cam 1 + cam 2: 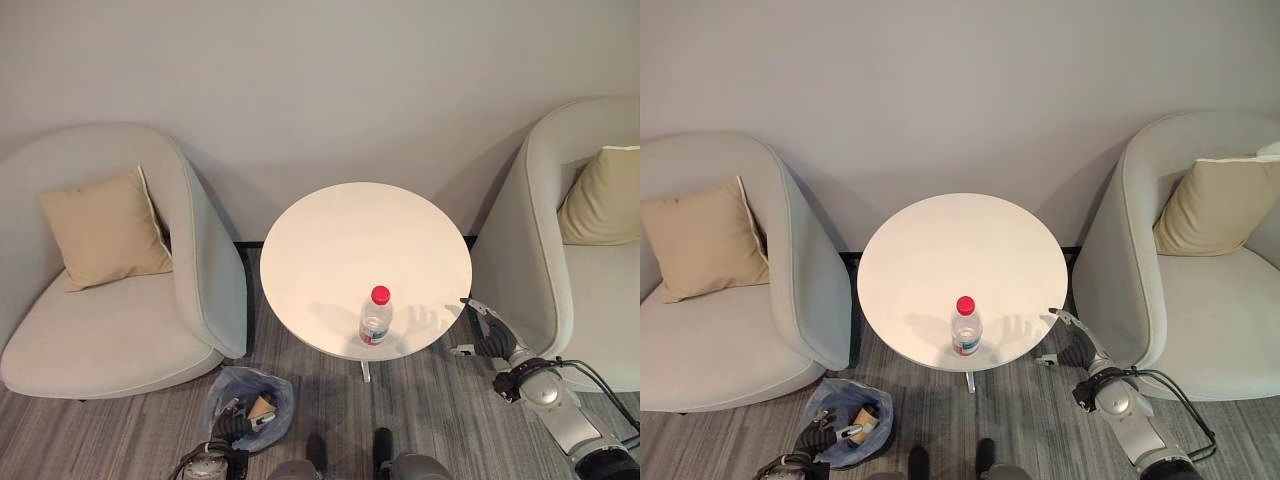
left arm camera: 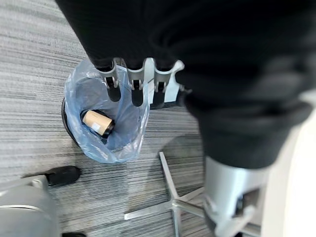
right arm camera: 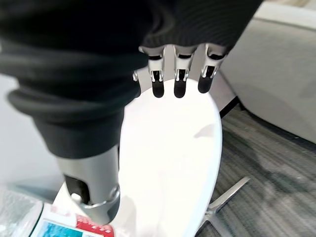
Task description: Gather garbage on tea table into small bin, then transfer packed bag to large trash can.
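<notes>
Your round worktop (image 1: 365, 260) carries one item: the red-capped bottle (image 1: 376, 317) at its six o'clock edge. At seven o'clock on the floor, the small bin (image 1: 250, 405) already holds rubbish. Right hand (image 1: 487, 330) hovers released at four o'clock; left hand (image 2: 132, 79) hangs relaxed over the bin. Bagging and the large can remain.
</notes>
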